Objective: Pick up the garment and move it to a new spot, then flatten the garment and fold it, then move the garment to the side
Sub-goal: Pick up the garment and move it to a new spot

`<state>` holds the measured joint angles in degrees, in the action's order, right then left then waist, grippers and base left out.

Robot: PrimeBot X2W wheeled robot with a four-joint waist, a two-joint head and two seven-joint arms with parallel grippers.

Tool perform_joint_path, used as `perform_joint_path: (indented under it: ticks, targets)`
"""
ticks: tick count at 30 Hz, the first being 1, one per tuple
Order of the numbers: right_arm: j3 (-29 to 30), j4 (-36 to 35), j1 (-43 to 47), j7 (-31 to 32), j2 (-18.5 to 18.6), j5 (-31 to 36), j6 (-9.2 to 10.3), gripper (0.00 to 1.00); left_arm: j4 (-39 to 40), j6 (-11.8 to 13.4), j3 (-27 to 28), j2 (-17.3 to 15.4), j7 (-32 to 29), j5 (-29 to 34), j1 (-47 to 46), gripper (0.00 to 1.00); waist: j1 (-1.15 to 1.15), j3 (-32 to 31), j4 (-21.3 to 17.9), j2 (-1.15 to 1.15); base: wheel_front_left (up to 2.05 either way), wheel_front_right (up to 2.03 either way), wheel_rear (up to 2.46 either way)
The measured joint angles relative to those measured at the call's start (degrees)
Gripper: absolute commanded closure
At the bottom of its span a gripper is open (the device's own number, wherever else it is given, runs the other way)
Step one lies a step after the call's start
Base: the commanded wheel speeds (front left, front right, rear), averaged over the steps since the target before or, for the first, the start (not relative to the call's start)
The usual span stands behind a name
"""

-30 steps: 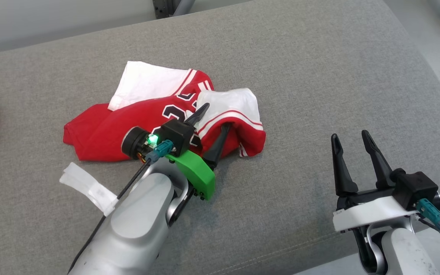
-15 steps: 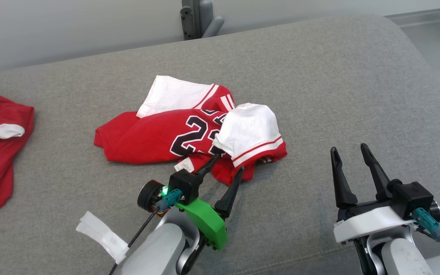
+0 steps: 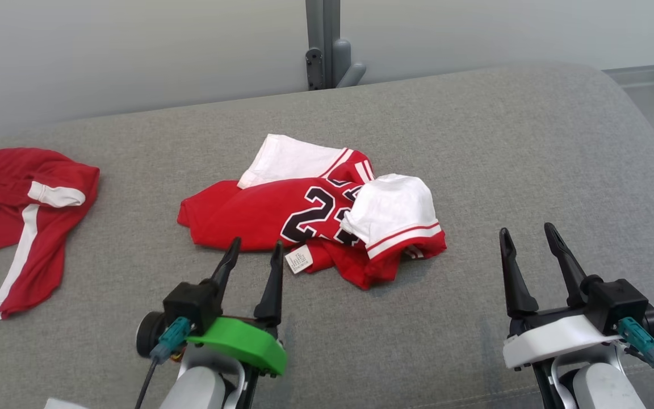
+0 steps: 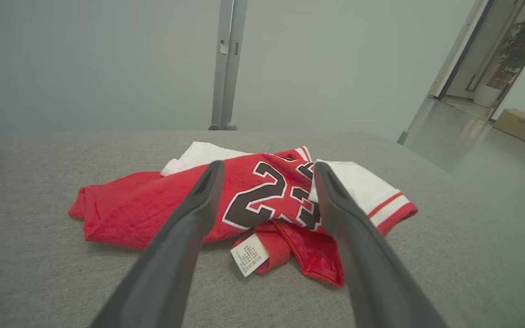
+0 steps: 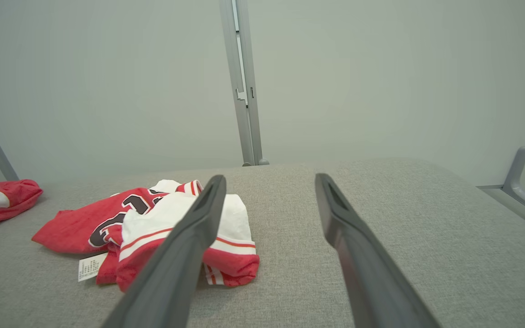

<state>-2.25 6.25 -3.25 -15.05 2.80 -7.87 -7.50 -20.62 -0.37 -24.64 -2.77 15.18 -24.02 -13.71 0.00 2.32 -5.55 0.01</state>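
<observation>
The big grey surface point(image 3: 531, 142) carries everything here. Your jersey point(image 3: 247, 213) lies crumpled around the middle of it, red side up with the number showing. One white sleeve point(image 3: 395, 210) is flopped over its right part. It's not flat and not folded, so I'd say flattening is the step in hand.

The other red garment point(image 3: 26, 216) sits at the far left, well apart, so it shouldn't get in your way. The left end effector point(image 3: 257, 243) hovers just short of the near hem, fingers wide, nothing in them. The right end effector point(image 3: 525, 229) is off to the right, well apart from the cloth, also wide and empty.

What could bite you is that the jersey is bunched in layers. A pinch at the near edge may catch two layers, or only the sleeve. Then a pull would drag the whole heap instead of spreading it.

Also watch the label point(image 3: 298, 259) poking out at the near hem. Grab that alone and I'd expect it to slip.
</observation>
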Motion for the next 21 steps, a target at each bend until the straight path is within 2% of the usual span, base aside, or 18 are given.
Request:
perform_joint_path:
  ticks: [11,16,21]
  targets:
    - [1.81,-0.16,1.64,0.0,0.0,0.93,0.0,0.0,6.59,1.37,13.74,-0.44,0.0,5.71,11.01,0.0,0.0,-2.04,3.09,0.0,0.0,0.0,0.0]
    - [1.76,0.21,2.27,0.0,-0.01,0.67,0.0,0.0,8.39,0.55,17.74,-0.43,0.01,6.55,13.41,0.0,0.0,-2.41,3.85,0.0,0.0,0.0,0.0]
    - [1.99,0.56,3.0,0.0,0.0,-0.13,0.0,0.0,8.98,-0.46,19.19,-0.3,0.0,6.97,14.71,0.0,0.0,-2.61,4.17,0.0,0.0,0.0,0.0]
